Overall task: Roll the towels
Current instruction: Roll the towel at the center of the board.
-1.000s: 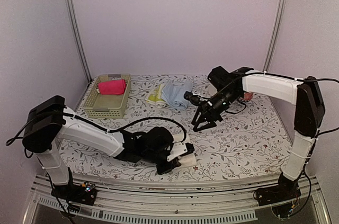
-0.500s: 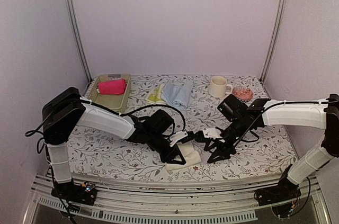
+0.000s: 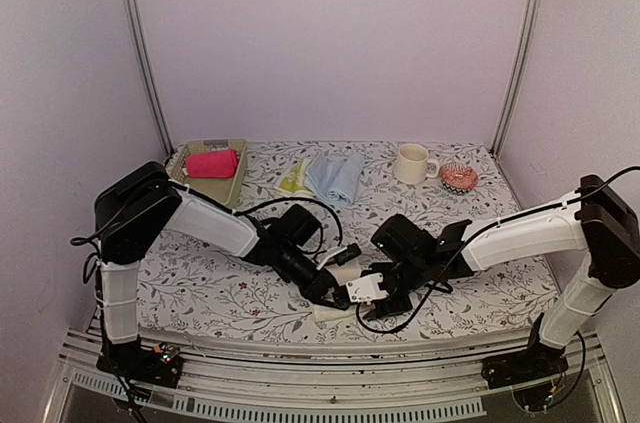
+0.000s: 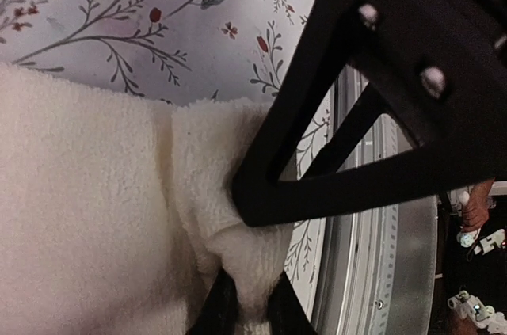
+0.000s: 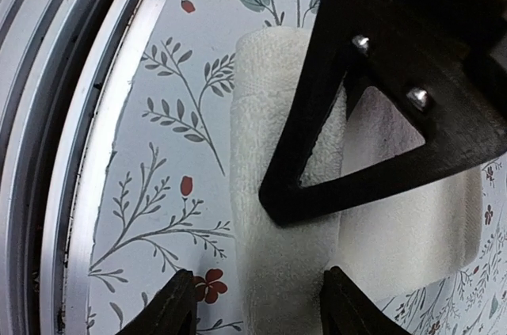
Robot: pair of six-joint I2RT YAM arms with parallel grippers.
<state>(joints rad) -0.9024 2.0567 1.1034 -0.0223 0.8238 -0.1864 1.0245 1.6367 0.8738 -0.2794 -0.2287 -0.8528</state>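
Since a second ago the right claw (image 5: 265,303) has swung from mid-bench down to the cream-white towel (image 5: 261,113), which lies partly rolled at the near edge of the bench (image 3: 200,283). Its jaws stand half open, straddling the roll. The left claw (image 4: 247,311) is pinched tight on a fold of it. The hot pink towel (image 3: 211,163) sits in the basket (image 3: 205,143). The light blue towel (image 3: 335,178) and yellow-green towel (image 3: 294,179) lie at the back.
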